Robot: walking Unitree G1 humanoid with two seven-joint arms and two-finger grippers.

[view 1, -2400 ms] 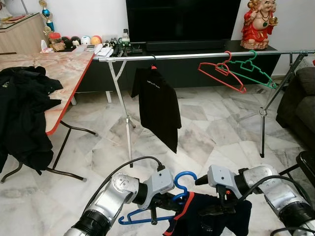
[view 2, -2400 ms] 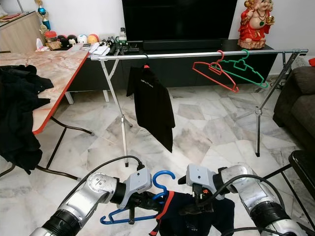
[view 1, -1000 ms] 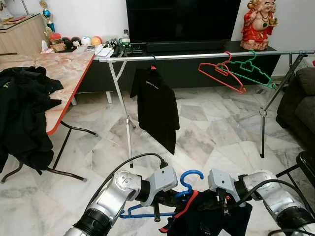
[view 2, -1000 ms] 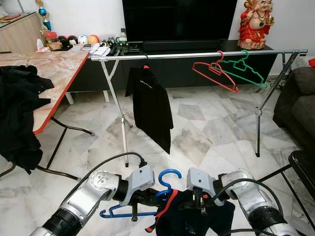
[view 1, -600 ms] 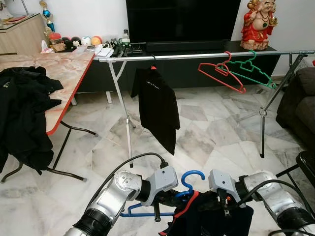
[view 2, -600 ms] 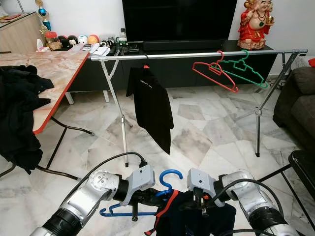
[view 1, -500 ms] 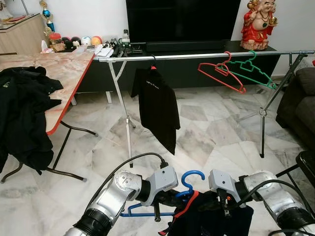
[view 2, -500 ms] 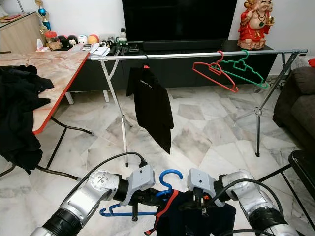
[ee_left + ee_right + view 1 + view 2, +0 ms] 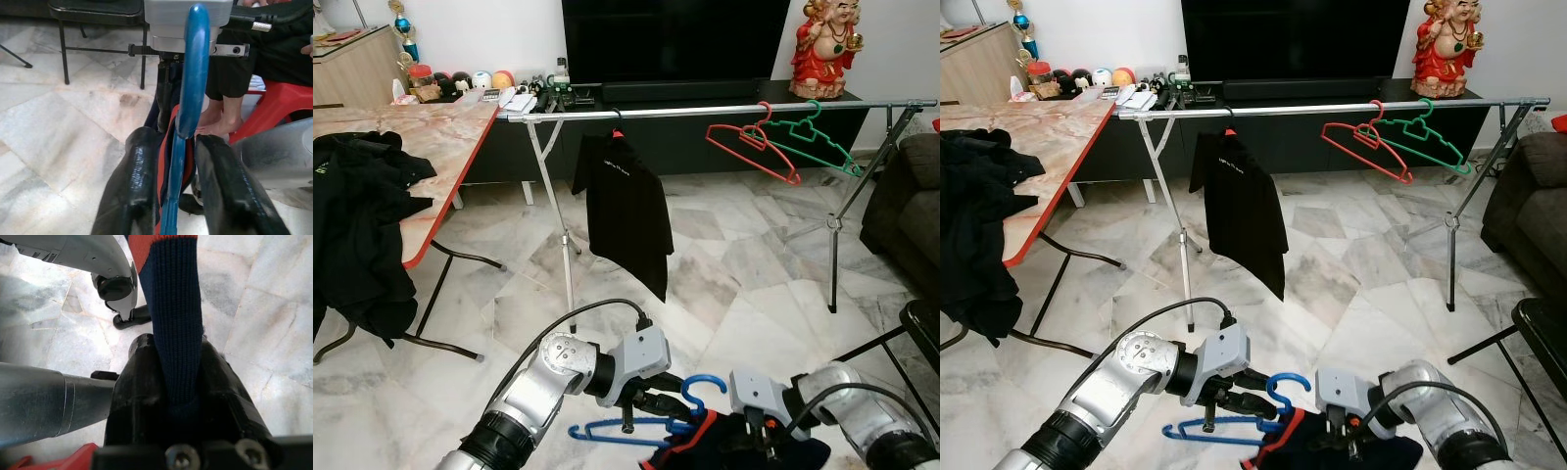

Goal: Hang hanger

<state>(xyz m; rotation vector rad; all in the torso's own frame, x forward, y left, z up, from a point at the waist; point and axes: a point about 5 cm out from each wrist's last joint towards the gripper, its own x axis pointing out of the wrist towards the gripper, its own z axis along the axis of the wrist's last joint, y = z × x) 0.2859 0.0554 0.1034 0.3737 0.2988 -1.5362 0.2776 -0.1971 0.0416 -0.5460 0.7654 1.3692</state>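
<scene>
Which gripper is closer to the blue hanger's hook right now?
Left. The left gripper is open around the blue hanger right below its hook, fingers on either side. The right gripper sits farther right, clamped on the navy garment.

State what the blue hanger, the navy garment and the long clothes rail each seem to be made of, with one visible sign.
Blue hanger, between the left claw's open fingers: likely glossy moulded plastic, with highlights on its hook.
Navy garment with orange trim, pinched in the right claw: knitted fabric, ribbed weave visible.
Long clothes rail: apparently bare metal tubing, silvery sheen.
</scene>
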